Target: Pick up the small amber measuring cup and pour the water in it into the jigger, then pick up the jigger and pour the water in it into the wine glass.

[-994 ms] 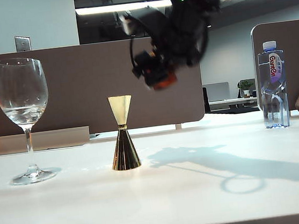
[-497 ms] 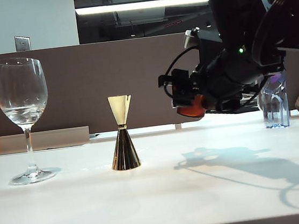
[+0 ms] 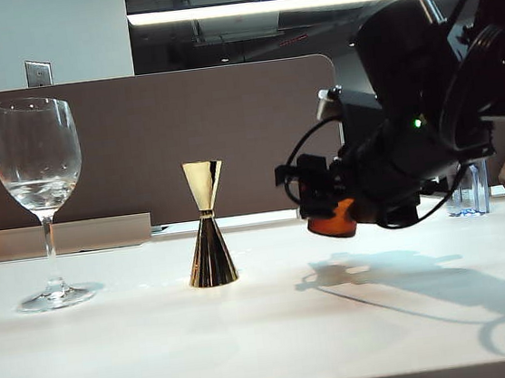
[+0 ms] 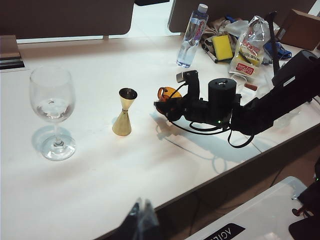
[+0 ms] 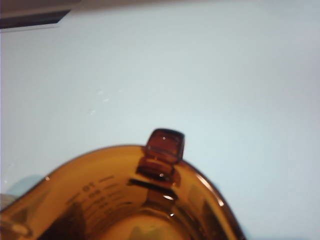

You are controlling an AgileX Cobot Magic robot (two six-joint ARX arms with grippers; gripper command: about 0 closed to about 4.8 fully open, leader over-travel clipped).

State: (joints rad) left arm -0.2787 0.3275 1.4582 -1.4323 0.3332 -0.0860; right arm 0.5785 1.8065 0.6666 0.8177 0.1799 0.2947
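Exterior view: right gripper (image 3: 328,208) grips small amber measuring cup (image 3: 333,220); wine glass (image 3: 37,159) holds water (image 3: 41,190)

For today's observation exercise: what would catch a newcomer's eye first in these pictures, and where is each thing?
The right gripper, low over the table right of centre, holds the small amber measuring cup. The gold jigger stands mid-table to its left. At far left stands the tall wine glass with a little water in its bowl.

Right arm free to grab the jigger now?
Probably not yet: the right gripper is shut on the amber cup, held above the table right of the jigger. Path between looks clear.
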